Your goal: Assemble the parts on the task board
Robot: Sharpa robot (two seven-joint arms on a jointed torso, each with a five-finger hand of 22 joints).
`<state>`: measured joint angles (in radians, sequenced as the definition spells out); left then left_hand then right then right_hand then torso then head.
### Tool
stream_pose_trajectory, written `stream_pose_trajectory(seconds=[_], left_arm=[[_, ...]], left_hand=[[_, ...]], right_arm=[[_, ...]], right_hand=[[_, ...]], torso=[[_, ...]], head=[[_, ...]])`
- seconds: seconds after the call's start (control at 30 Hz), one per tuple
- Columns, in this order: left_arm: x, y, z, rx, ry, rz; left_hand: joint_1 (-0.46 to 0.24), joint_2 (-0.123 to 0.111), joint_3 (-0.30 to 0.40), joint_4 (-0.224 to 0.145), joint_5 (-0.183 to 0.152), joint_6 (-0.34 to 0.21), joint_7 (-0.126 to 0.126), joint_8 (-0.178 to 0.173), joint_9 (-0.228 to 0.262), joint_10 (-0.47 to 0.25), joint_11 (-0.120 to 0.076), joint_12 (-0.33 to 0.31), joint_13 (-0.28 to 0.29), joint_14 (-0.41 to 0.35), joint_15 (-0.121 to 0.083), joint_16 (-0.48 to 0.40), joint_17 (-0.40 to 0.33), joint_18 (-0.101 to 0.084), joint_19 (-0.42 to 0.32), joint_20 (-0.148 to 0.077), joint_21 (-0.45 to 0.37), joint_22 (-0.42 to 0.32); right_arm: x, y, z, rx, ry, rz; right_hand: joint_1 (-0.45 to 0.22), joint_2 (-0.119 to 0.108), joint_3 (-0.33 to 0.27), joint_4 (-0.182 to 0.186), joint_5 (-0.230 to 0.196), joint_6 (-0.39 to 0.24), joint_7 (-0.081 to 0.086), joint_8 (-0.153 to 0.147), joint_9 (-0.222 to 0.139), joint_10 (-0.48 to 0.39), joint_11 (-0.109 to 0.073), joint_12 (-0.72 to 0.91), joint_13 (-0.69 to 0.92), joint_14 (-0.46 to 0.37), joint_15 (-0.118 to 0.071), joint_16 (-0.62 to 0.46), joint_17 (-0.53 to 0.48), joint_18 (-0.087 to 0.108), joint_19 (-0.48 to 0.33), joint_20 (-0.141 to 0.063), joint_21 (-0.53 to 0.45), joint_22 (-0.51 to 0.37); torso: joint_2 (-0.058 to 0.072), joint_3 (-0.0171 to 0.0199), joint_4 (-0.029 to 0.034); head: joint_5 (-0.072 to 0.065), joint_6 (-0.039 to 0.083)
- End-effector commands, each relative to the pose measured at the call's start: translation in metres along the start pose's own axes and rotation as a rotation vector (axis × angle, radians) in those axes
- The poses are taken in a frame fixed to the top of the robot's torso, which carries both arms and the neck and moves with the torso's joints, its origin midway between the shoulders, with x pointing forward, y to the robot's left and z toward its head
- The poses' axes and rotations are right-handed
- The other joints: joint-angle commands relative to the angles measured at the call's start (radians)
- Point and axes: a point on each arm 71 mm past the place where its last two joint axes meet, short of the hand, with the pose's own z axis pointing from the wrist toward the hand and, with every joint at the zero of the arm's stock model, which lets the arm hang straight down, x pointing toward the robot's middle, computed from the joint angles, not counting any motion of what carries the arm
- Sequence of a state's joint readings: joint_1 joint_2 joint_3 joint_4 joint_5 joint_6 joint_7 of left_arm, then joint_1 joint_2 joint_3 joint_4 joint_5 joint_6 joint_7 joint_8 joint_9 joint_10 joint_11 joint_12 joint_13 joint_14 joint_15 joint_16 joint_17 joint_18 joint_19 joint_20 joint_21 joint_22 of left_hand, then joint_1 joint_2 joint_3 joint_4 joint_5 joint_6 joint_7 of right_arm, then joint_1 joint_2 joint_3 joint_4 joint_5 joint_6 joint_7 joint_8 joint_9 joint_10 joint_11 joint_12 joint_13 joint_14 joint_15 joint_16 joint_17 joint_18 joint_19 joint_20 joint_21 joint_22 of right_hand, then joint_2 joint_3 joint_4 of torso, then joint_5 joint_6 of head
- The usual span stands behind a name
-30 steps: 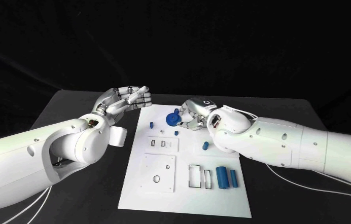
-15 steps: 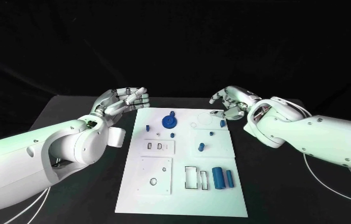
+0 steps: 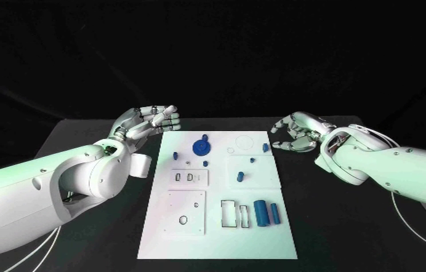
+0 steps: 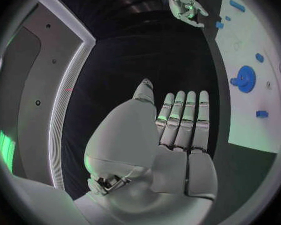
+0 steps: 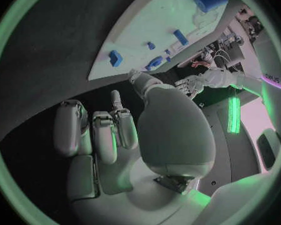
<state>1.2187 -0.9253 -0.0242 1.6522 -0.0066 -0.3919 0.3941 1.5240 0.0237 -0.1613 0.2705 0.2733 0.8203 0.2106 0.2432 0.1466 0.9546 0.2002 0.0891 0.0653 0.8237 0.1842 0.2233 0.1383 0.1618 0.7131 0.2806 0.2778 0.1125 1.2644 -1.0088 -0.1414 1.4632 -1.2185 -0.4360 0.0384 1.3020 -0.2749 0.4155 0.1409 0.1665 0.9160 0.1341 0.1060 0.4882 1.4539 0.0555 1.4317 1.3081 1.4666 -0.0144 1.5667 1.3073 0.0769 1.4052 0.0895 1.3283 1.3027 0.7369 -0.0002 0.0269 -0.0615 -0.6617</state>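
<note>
Black table point(image 3: 98, 223) carries one white task board point(image 3: 222, 235) lying flat in its middle, between two white arms. One left hand point(image 3: 149, 122) is raised just off the board's far left corner, its fingers straight and slightly apart, with nothing in them. One right hand point(image 3: 300, 132) hovers just off the far right edge, its fingers loosely curled but apart, also holding nothing. Neither hand touches the board or any part.

On the board, blue parts lie scattered. One round gear-like piece point(image 3: 203, 147) sits at the far end near the middle. One thick cylinder point(image 3: 261, 213) lies near the right edge at the near end, with one thinner rod point(image 3: 274, 213) just beside it. One short oblong peg point(image 3: 239, 175) lies around the board's centre. Several small blue bits, at least five, dot the far half, too small to tell apart. Two raised white plates occupy the left side: a smaller slotted one point(image 3: 189, 177) and a larger one point(image 3: 186, 212) with holes. Nothing stands between the hands and the parts.
</note>
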Motion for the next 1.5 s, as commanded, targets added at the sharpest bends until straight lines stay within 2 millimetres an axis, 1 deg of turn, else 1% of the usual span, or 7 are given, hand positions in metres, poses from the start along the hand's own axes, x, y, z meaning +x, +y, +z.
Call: stream_pose_trajectory(seconds=[0.03,0.13,0.4,0.53,0.77,0.97,1.5], left_arm=[[0.003,0.000,0.001,0.009,0.023,-0.007],[0.003,0.000,0.001,0.008,0.023,-0.007],[0.002,0.000,0.001,0.008,0.022,-0.007],[0.002,0.000,0.000,0.007,0.021,-0.006],[0.002,0.000,0.000,0.007,0.023,-0.006],[0.002,0.000,0.000,0.006,0.022,-0.006],[0.001,0.000,0.000,0.002,0.023,-0.005]], left_hand=[[-0.001,0.009,-0.006,-0.001,-0.005,-0.007,0.025,-0.004,-0.001,0.000,0.008,-0.004,0.000,-0.006,-0.002,-0.006,-0.001,0.012,0.007,0.001,-0.007,-0.001],[-0.001,0.009,-0.006,-0.001,-0.005,-0.007,0.025,-0.004,-0.001,0.000,0.008,-0.004,0.000,-0.006,-0.002,-0.006,-0.001,0.012,0.007,0.001,-0.007,-0.001],[-0.001,0.009,-0.006,-0.001,-0.005,-0.007,0.025,-0.004,-0.001,0.000,0.008,-0.004,0.000,-0.006,-0.002,-0.006,-0.001,0.012,0.007,0.001,-0.007,-0.001],[0.001,0.009,-0.007,-0.002,-0.005,-0.007,0.025,-0.004,-0.001,0.000,0.008,-0.005,0.001,-0.006,-0.002,-0.006,-0.001,0.012,0.007,0.001,-0.008,-0.002],[0.001,0.009,-0.007,-0.002,-0.005,-0.007,0.025,-0.004,-0.001,0.000,0.008,-0.005,0.001,-0.006,-0.002,-0.006,-0.001,0.012,0.007,0.001,-0.008,-0.002],[0.001,0.009,-0.007,-0.002,-0.005,-0.007,0.025,-0.004,-0.001,0.000,0.008,-0.005,0.001,-0.006,-0.002,-0.006,-0.001,0.012,0.007,0.001,-0.008,-0.002],[0.002,0.009,-0.008,-0.003,-0.005,-0.007,0.025,-0.004,-0.001,0.000,0.008,-0.006,0.001,-0.006,-0.002,-0.008,-0.002,0.012,0.007,0.001,-0.009,-0.003]], right_arm=[[0.005,-0.002,0.002,-0.025,0.033,0.004],[0.009,-0.005,0.004,-0.013,0.039,0.006],[0.020,-0.008,0.008,-0.001,0.053,0.011],[0.026,-0.009,0.011,0.004,0.065,0.011],[0.034,-0.008,0.015,0.005,0.078,0.008],[0.038,-0.006,0.018,0.004,0.081,0.009],[0.043,-0.004,0.022,0.006,0.091,0.012]], right_hand=[[0.012,0.004,-0.007,-0.001,0.008,-0.006,-0.001,-0.008,-0.003,-0.004,-0.005,-0.004,0.104,0.104,-0.004,0.003,0.261,-0.003,-0.003,0.000,-0.001,0.001],[0.014,0.005,-0.010,-0.002,0.011,-0.009,0.001,-0.009,-0.004,-0.003,-0.003,-0.002,0.106,0.104,-0.003,0.004,0.263,-0.003,-0.002,0.000,-0.001,0.001],[0.021,0.012,-0.010,-0.005,0.020,-0.008,0.004,-0.010,-0.007,-0.001,0.000,0.001,0.109,0.104,-0.001,0.004,0.263,-0.004,0.000,0.001,0.001,0.004],[0.027,0.019,-0.007,-0.007,0.026,-0.004,0.006,-0.008,-0.009,0.002,0.001,0.004,0.112,0.104,0.001,0.004,0.263,-0.004,0.001,0.002,0.001,0.005],[0.034,0.027,-0.001,-0.010,0.033,0.004,0.007,-0.004,-0.011,0.006,0.002,0.008,0.117,0.104,0.002,0.004,0.263,-0.004,0.002,0.004,0.002,0.008],[0.037,0.036,0.007,-0.011,0.036,0.010,0.007,-0.002,-0.013,0.010,0.002,0.013,0.122,0.104,0.002,0.004,0.263,-0.005,0.004,0.004,0.004,0.011],[0.041,0.066,0.056,-0.021,0.032,0.079,-0.008,0.026,-0.016,0.024,-0.010,0.030,0.139,0.104,-0.006,0.004,0.263,-0.006,0.010,-0.001,0.009,0.020]], torso=[[0.002,0.0047,0.0023],[0.004,0.0063,0.0033],[0.005,0.0055,0.0044],[0.005,0.0048,0.0012],[0.004,0.0052,0.0031],[0.003,0.0033,0.0021],[0.003,0.0029,0.0022]], head=[[-0.001,-0.001],[0.000,-0.001],[0.002,-0.006],[0.003,-0.007],[0.002,-0.010],[0.003,-0.011],[0.007,-0.015]])
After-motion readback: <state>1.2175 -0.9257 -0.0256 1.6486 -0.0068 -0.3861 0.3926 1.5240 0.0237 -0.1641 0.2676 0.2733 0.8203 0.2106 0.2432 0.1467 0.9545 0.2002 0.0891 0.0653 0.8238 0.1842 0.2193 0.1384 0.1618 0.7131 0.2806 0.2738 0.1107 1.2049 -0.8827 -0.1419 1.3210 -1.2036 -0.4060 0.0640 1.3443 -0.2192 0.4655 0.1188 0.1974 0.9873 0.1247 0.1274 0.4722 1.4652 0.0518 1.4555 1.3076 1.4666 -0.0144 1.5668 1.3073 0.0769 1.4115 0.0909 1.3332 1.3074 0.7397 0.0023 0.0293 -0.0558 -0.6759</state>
